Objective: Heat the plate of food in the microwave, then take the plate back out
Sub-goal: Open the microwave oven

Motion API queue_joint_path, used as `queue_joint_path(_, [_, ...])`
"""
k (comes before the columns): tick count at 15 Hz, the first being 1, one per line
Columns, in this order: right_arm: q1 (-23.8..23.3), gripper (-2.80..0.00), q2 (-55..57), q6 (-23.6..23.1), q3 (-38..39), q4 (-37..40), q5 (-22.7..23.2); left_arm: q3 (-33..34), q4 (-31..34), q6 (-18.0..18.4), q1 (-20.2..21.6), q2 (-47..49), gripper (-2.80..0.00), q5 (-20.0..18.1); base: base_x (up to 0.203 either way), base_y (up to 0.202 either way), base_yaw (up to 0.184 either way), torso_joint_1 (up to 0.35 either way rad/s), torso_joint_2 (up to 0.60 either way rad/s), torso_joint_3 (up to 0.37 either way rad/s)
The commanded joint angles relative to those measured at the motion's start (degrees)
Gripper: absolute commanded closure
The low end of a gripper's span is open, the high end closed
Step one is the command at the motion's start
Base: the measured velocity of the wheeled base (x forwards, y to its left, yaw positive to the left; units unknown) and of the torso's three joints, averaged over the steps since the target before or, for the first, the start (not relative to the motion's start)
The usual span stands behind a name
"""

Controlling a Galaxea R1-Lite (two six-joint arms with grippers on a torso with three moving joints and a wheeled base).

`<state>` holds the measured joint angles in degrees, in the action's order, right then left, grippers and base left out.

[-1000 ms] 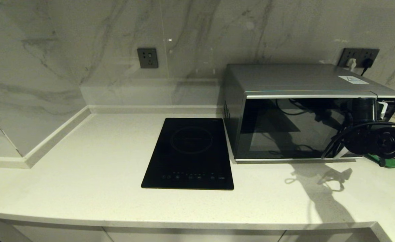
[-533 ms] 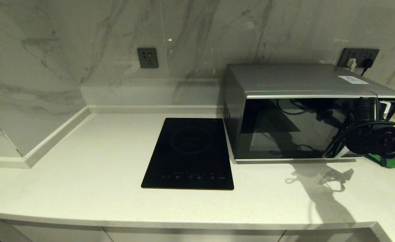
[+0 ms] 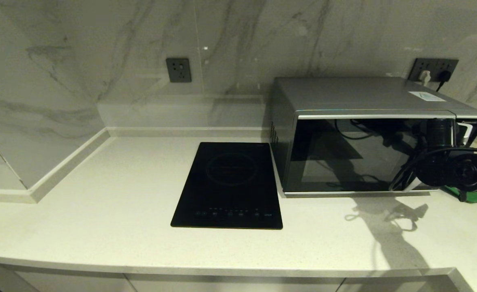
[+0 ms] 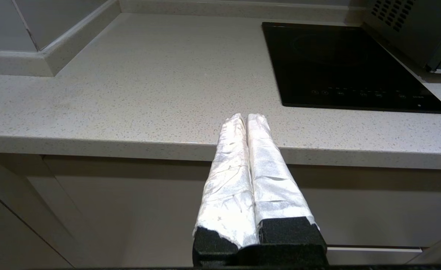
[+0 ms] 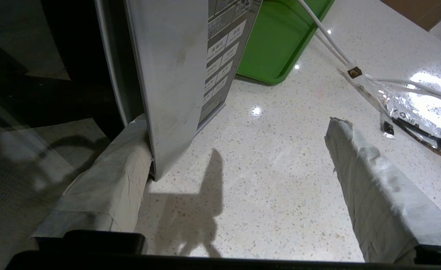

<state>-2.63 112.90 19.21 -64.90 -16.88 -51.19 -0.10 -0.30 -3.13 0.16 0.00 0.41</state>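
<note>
Nearest: left gripper (image 4: 246, 117), parked higher than the counter's front edge, its 2 taped fingers (image 4: 265, 168) pressing together, holding nothing.

Countertop (image 3: 100, 211): pale speckled stone, carrying a flat black induction hob (image 3: 228, 186) at centre.

Right gripper (image 5: 239, 150): working at the right end of the microwave (image 3: 364, 134), jaws standing wide. 1 wrapped finger (image 5: 111, 180) is tucking behind the silver handle strip (image 5: 168, 75); the other (image 5: 370, 187) is hanging apart over bare counter.

Microwave: sitting just right of the hob, dark glass door appearing closed.

Green tray (image 5: 280, 37): lying beside the button panel (image 5: 220, 56).

Plate of food: not visible in any view.

Farthest: marble wall with socket (image 3: 178, 69).
</note>
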Motion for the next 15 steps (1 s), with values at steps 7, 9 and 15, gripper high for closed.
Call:
queue_joint_path(7, [0.72, -2.80, -10.13, 0.12, 8.90, 2.16, 0.94, 0.01, -0.05, -0.03, 0.02, 0.00, 0.00, 0.02, 0.000, 0.000, 0.000, 0.000, 0.00, 0.000])
queue_joint_path(9, [0.84, -2.80, -10.29, 0.04, 7.72, 5.61, 3.88, 0.01, -0.05, -0.03, 0.02, 0.00, 0.00, 0.02, 0.000, 0.000, 0.000, 0.000, 0.00, 0.000])
queue_joint_path(15, [3.99, -2.80, -9.30, -0.23, 5.82, 8.23, 6.35, 0.01, -0.05, -0.03, 0.02, 0.00, 0.00, 0.02, 0.000, 0.000, 0.000, 0.000, 0.00, 0.000])
